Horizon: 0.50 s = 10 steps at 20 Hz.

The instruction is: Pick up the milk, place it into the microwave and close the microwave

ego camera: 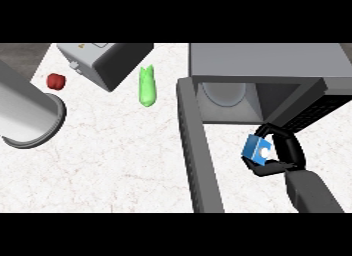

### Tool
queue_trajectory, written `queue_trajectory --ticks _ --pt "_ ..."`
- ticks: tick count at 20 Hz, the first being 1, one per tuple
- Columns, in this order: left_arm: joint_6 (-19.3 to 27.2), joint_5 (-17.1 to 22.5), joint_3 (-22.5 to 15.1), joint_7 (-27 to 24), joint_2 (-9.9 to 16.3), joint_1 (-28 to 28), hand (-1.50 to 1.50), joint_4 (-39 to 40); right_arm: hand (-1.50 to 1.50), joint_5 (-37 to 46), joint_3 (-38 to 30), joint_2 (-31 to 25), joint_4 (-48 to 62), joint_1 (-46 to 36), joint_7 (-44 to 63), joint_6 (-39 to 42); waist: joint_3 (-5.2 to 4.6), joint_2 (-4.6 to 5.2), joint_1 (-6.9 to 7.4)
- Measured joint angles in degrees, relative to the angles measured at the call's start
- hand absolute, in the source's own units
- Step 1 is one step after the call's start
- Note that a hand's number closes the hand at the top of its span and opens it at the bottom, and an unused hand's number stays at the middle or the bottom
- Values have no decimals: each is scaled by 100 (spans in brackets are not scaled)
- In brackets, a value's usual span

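One small blue-white milk carton [257,149] clamped in right robot hand [281,159], just outside open grey microwave [271,62]. Carton best kept upright, carried level into cavity, door [197,150] avoided.

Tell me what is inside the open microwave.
Inside the microwave only its round turntable shows. The milk is outside, in the right hand. The roof hides the back.

A white marble-patterned counter top [112,160] with faint reddish veins fills most of the view. Beyond its far edge, a strip of dark grey floor [16,52] shows at upper left.
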Motion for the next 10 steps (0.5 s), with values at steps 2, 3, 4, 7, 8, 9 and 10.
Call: queue_trajectory --ticks 2,3,4,7,8,9,10 --pt "-68 39 87 1 -1 12 -150 32 150 31 36 -23 -302 -2 181 23 -2 -7 -28" --pt "-194 139 200 -93 7 54 -150 131 150 67 61 34 -398 -3 238 -39 -4 -9 -31" --pt "-196 168 207 -64 -21 52 -150 84 150 85 103 61 -628 39 392 -69 -5 -12 -45" --pt "-245 175 196 -108 -119 137 -150 45 150 144 108 159 -994 -26 769 -267 -6 -13 -54" --pt "-257 167 156 -188 -141 188 -150 52 150 150 101 157 -1145 -45 919 -298 -5 -14 -54" --pt "-308 166 198 -215 -157 206 -150 57 150 182 116 232 -1244 -103 1067 -406 -6 -14 -55" --pt "-301 130 166 -238 -171 198 -150 63 150 197 100 272 -1295 -198 1202 -467 -6 -12 -54"
